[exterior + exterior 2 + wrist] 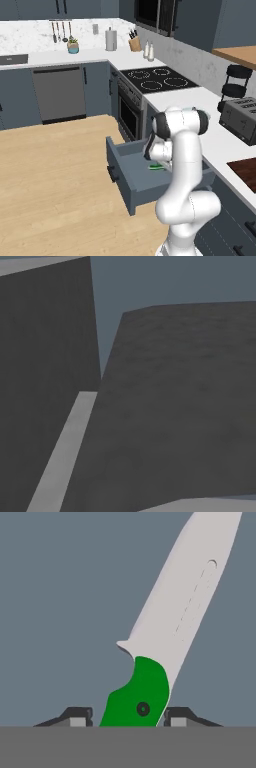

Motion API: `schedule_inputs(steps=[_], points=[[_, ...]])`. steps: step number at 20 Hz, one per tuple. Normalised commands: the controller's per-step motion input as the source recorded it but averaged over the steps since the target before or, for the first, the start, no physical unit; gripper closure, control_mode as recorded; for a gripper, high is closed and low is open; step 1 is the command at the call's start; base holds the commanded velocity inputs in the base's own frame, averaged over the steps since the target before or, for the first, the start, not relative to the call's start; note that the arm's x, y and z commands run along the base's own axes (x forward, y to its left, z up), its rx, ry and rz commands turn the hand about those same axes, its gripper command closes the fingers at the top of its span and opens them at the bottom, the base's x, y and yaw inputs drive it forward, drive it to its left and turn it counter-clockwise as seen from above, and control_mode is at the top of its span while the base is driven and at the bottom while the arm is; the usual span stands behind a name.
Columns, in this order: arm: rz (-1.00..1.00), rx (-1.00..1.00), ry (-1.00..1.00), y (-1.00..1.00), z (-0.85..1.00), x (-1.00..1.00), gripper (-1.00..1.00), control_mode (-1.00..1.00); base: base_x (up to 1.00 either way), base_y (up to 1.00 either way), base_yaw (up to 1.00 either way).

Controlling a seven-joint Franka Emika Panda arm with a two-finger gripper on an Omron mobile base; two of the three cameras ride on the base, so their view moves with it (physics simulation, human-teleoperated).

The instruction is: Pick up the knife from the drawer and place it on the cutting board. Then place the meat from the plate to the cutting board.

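Observation:
The drawer (pixel 131 176) stands pulled open below the counter, slate blue-grey with a dark bar handle. On its floor lies the knife (pixel 158 166), its green handle showing beside my wrist. In the hand view the knife (pixel 170 627) points up and to the right, silvery blade over the grey drawer floor. My gripper (pixel 130 717) is open around the green handle, one fingertip (pixel 79 717) on each side of it. A corner of the dark reddish-brown cutting board (pixel 247 171) lies on the counter at the right. The meat and the plate are out of view.
A toaster (pixel 241 118) stands on the white counter behind the cutting board. The stove (pixel 155 79) with its oven is beyond the drawer, and a dishwasher (pixel 59 94) is at the back left. Open wooden floor (pixel 55 185) lies left of the drawer.

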Motion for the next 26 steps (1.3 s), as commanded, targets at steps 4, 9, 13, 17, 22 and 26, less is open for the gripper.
schedule_inputs(steps=[4, 9, 13, 17, 22, 26], points=[[0.00, 0.00, -0.07, 0.72, 0.95, 0.00, 1.00, -1.00, 0.00, 0.00, 0.00], [-0.04, 0.00, -0.08, 0.42, 1.00, -0.08, 1.00, -1.00, 0.00, 0.00, 0.00], [-0.20, 0.00, 0.00, -0.18, 1.00, -0.56, 1.00, -1.00, 0.00, 0.00, 0.00], [-0.19, 0.00, 0.00, -0.28, 1.00, -0.56, 1.00, -1.00, 0.00, 0.00, 0.00], [-0.14, 0.00, -0.01, -0.28, 1.00, -0.34, 1.00, -1.00, 0.00, 0.00, 0.00], [-0.07, 0.00, -0.09, -0.87, 1.00, -0.69, 1.00, -1.00, 0.00, 0.00, 0.00]])
